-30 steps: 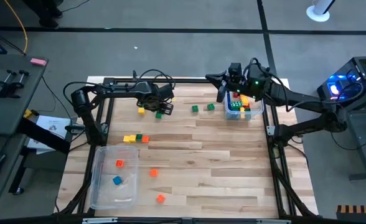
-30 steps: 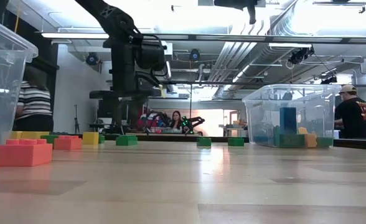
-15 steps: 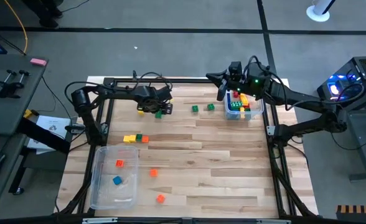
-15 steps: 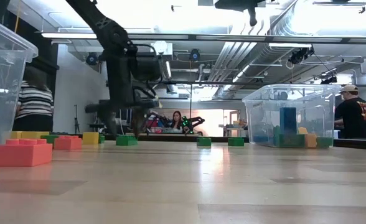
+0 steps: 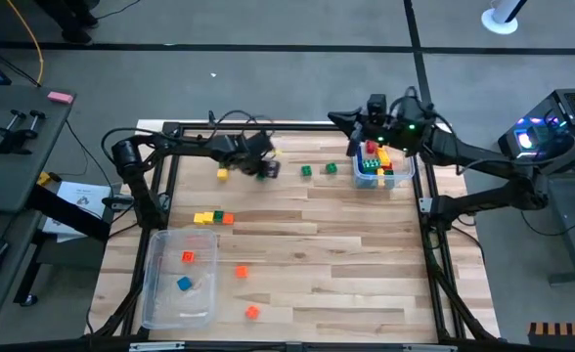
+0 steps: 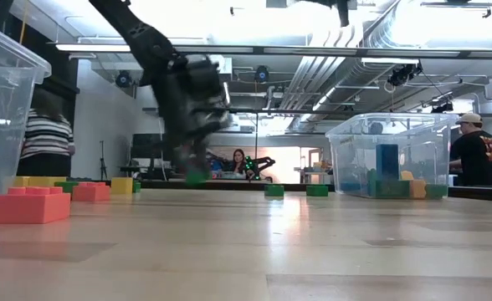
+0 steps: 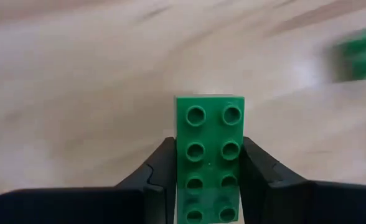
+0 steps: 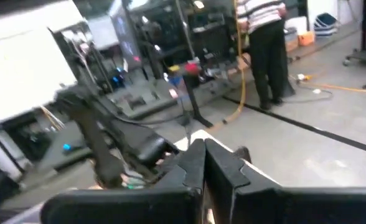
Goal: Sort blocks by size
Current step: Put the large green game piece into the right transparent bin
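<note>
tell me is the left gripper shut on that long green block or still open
Shut on it. In the left wrist view both fingers press the sides of the green block, held in the left gripper.

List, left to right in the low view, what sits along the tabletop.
Clear bin's wall → red block → yellow block → left end effector holding a green block → two green blocks → bin of blocks.

The left arm reaches along the far side of the table, its left gripper [image 7: 209,180] tilted downward with both fingers pressed against something narrow between them. The right arm is stretched across the far right corner, right gripper [image 8: 204,163] raised, fingers pressed together
</note>
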Available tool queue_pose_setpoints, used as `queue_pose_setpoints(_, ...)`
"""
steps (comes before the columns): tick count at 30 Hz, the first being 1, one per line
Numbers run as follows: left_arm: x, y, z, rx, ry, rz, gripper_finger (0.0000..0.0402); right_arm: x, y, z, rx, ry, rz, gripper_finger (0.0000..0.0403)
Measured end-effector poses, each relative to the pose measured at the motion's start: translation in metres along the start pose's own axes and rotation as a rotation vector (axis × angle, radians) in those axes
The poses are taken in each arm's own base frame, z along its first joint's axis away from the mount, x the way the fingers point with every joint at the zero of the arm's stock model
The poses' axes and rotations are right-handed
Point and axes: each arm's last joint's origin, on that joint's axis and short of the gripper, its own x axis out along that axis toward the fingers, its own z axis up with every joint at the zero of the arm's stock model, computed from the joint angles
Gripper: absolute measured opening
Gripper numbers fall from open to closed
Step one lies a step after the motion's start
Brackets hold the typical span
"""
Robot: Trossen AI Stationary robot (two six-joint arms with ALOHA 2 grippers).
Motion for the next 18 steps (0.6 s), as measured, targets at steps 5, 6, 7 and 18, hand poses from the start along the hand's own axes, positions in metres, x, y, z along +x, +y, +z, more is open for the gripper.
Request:
queue_pose_setpoints(5,-0.036,-0.044,0.05,0.107,-0.266,-0.292,0.0082,-0.014,0.007,0.015,0.018,-0.078,0.118,0.0001)
queue_pose_setpoints(6,-0.047,-0.055,0.06,0.14,-0.337,-0.351,0.0082,-0.016,0.008,0.017,0.017,-0.088,0.135,0.0001)
queue_pose_setpoints(7,-0.058,-0.064,0.066,0.178,-0.399,-0.4,0.0082,-0.018,0.009,0.018,0.017,-0.097,0.144,0.0001)
queue_pose_setpoints(18,-0.048,-0.164,0.106,0.434,-0.508,-0.691,0.0082,-0.02,0.012,0.022,0.02,-0.14,0.169,0.0001)
